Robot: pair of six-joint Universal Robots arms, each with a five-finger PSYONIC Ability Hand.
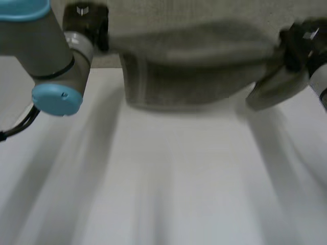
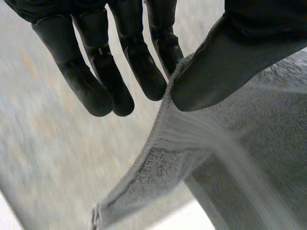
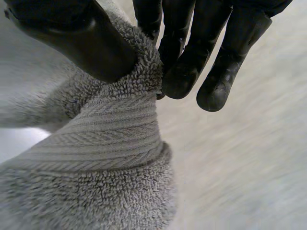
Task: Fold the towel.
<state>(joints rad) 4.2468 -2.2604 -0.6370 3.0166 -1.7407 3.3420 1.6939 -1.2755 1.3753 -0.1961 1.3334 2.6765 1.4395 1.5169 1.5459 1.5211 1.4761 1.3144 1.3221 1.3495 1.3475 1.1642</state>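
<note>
Grey looped-pile terry towel (image 1: 194, 71) with ribbed border hangs above the white table (image 1: 179, 178), stretched between both hands. Left hand (image 2: 225, 67) and right hand (image 3: 76, 38) each pinch an upper end, thumb against fingers.

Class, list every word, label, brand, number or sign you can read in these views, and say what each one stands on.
None can be read.
On the towel: woven stripes, no label or lettering.
On the left hand and right hand, each pinching the towel: nothing, plain black.
A small pale mark on each black wrist housing, head view: too blurred to read.
</note>
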